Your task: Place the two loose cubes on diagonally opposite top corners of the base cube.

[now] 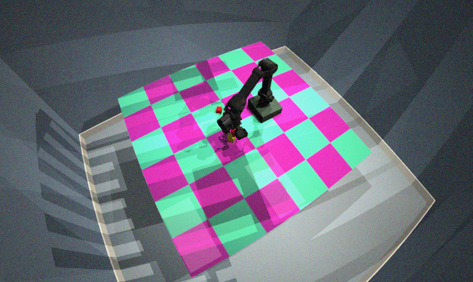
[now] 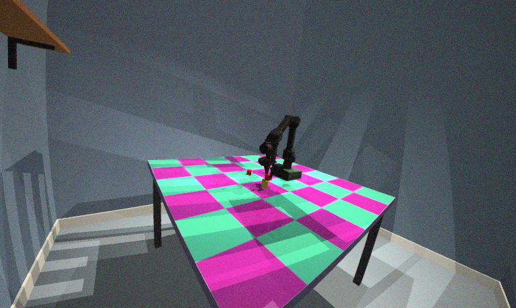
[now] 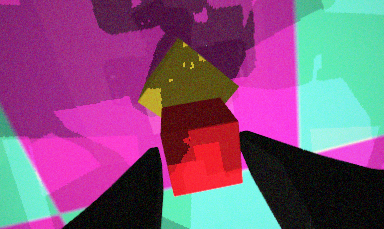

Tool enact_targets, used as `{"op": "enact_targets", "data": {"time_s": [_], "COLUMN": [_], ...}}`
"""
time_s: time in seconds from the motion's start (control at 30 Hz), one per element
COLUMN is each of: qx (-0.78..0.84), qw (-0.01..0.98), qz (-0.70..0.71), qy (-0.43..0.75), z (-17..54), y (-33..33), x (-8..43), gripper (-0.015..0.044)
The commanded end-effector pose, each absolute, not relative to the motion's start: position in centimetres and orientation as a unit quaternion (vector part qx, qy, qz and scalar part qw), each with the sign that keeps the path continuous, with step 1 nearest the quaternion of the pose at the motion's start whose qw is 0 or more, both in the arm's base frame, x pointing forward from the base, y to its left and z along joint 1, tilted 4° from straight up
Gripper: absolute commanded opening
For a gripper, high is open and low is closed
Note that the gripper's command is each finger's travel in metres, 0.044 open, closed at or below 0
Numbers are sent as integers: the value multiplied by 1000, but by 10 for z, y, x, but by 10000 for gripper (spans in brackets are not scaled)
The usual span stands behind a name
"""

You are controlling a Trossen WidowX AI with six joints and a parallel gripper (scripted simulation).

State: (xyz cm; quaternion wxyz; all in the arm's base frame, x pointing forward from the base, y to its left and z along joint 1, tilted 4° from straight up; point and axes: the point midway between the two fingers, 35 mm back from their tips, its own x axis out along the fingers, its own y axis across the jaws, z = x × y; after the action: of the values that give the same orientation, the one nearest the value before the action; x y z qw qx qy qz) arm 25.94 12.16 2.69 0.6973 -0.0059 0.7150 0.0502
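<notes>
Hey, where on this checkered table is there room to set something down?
Roomiest: the squares of the checkered table between the yellow base cube and the near edge in the exterior view. Crowded: the open claw around the stacked red cube, the loose red cube, the black arm pedestal.

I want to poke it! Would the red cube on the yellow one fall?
Probably: the red cube covers only a corner of the yellow cube, so a nudge could tip it. Flat-sided and stiff-looking, it would likely slide, not roll.
</notes>
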Motion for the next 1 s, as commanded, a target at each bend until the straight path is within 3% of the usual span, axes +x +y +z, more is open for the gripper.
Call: {"op": "enact_targets", "data": {"time_s": [0.0,0.97], "qx": [-6,-6], "qw": [697,698], "qz": [50,50], "qy": [715,715], "z": [35,57], "y": [121,120], "x": [260,261], "gripper": [205,205]}}
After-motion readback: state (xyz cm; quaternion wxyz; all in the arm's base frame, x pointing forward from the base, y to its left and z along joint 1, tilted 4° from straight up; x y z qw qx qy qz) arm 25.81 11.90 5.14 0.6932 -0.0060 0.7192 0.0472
